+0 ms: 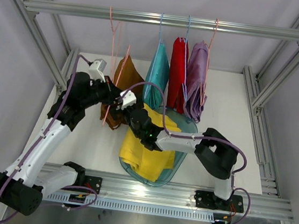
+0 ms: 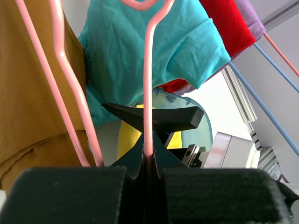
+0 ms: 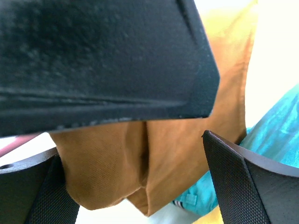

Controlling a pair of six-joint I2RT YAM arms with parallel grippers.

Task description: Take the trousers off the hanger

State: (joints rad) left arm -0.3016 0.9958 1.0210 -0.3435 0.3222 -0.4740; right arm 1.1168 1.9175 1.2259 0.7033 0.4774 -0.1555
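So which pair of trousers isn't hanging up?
The yellow trousers: they lie in the clear tub, while the brown, teal, red and lilac pairs hang on hangers.

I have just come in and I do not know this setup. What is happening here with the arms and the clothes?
The left gripper is shut on a pink hanger wire, and the brown trousers seem not yet off it. The right gripper, open, is close to the brown cloth. Yellow trousers lie in a clear tray on the table. Teal, red and lilac trousers hang from the rail.
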